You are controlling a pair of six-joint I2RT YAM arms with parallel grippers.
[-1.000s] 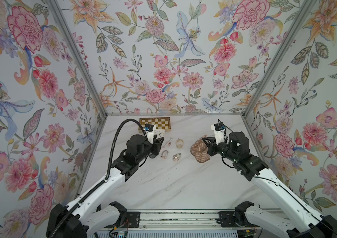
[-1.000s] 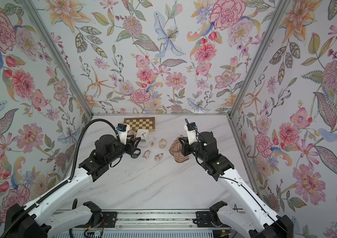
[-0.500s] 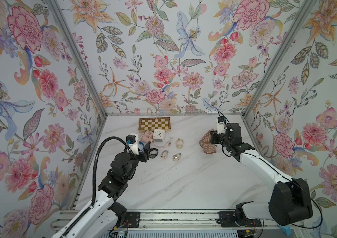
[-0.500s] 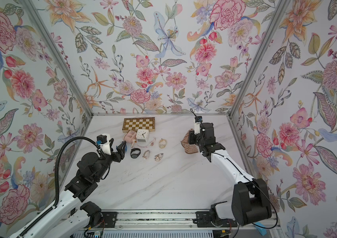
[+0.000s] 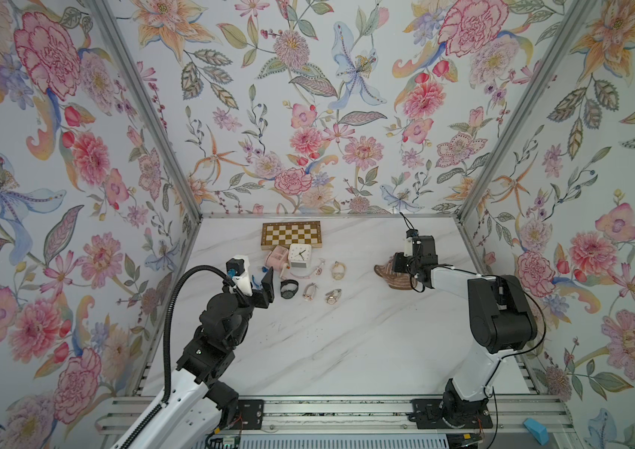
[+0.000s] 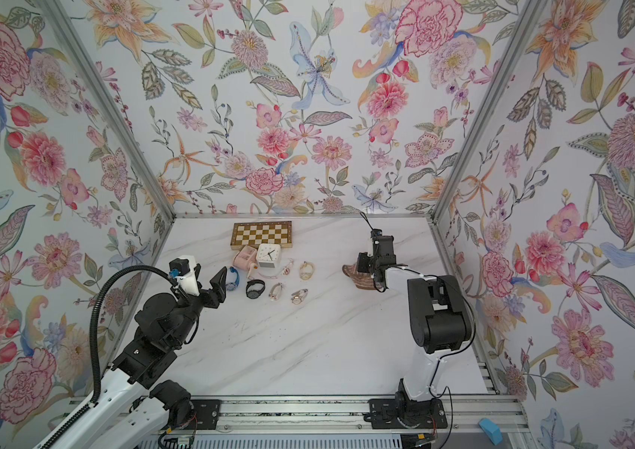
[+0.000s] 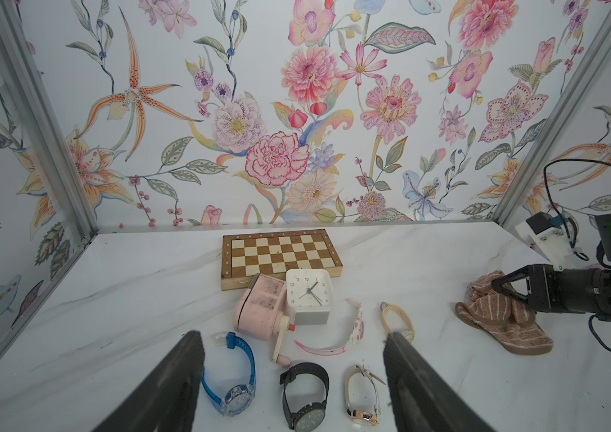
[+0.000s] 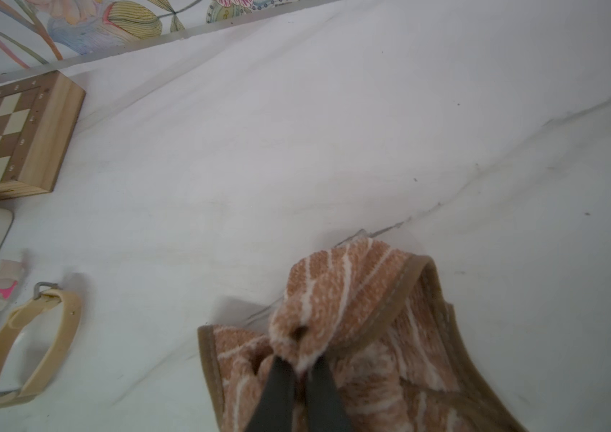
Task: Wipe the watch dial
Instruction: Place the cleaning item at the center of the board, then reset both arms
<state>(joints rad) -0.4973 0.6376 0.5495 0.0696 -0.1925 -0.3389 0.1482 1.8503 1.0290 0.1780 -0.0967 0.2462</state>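
Several wristwatches lie in a loose group left of the table's middle: a blue one (image 7: 234, 377), a black one (image 7: 305, 396), a white one with a rose-gold case (image 7: 361, 396), a pink-and-white one (image 7: 337, 336) and a beige one (image 7: 397, 321). My left gripper (image 5: 259, 287) hovers open just left of the black watch (image 5: 289, 289), with nothing between its fingers. On the right, my right gripper (image 8: 301, 364) is shut on a fold of the brown striped cloth (image 8: 352, 299), which rests on the table (image 5: 347, 342) in both top views.
A wooden chessboard (image 5: 290, 233) lies at the back. In front of it stand a white square clock (image 5: 300, 254) and a pink hand-crank sharpener (image 5: 277, 258), right behind the watches. Metal frame posts and floral walls close in three sides.
My left arm has drawn back toward the front left and its jaws have opened wider. My right arm has folded back to the right, carrying the cloth a little right, away from the watches.
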